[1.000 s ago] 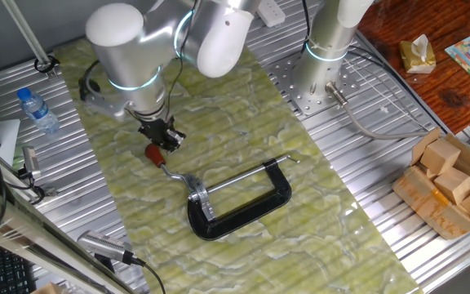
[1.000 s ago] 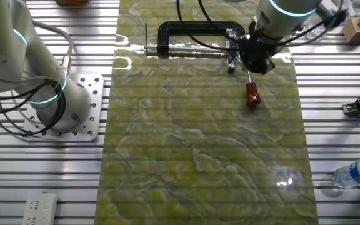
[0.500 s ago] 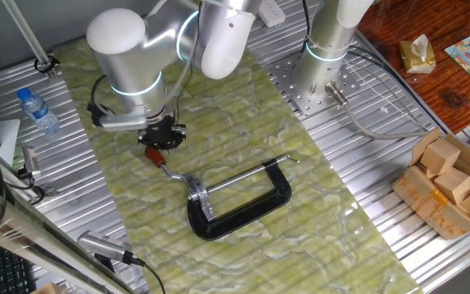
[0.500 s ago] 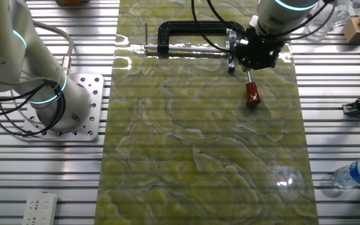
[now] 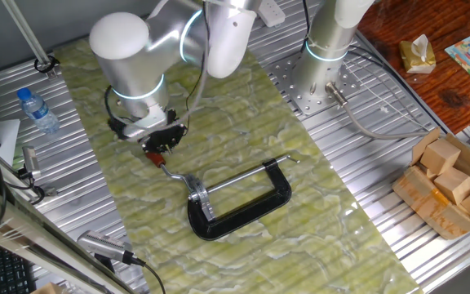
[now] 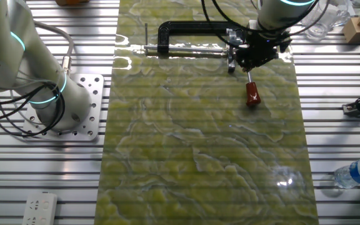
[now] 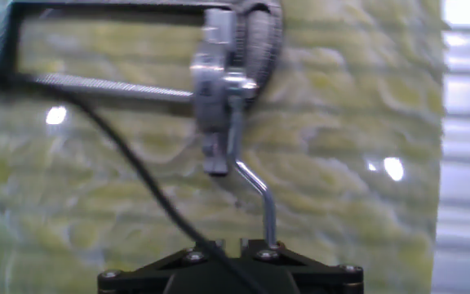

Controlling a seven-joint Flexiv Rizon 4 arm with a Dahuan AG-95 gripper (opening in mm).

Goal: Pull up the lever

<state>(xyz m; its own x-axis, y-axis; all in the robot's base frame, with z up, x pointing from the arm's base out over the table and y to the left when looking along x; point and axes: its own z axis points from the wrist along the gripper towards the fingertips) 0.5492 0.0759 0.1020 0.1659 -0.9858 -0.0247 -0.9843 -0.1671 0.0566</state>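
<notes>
- Lever: thin bent steel rod, likely stiff and light; lies flat on the tabletop, hinged at the clamp bracket.
- Red knob: rounded, best hold, possibly slippery.
- Tool hovers over the rod; its jaws are closed.
- Clamp frame looks heavy enough to anchor the pull.

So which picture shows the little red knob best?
The other fixed view: the knob lies in the open on the green mat, just below the gripper. In one fixed view the gripper covers most of it, leaving a red sliver. The hand view shows only the lever's silver rod, not the knob.
</notes>
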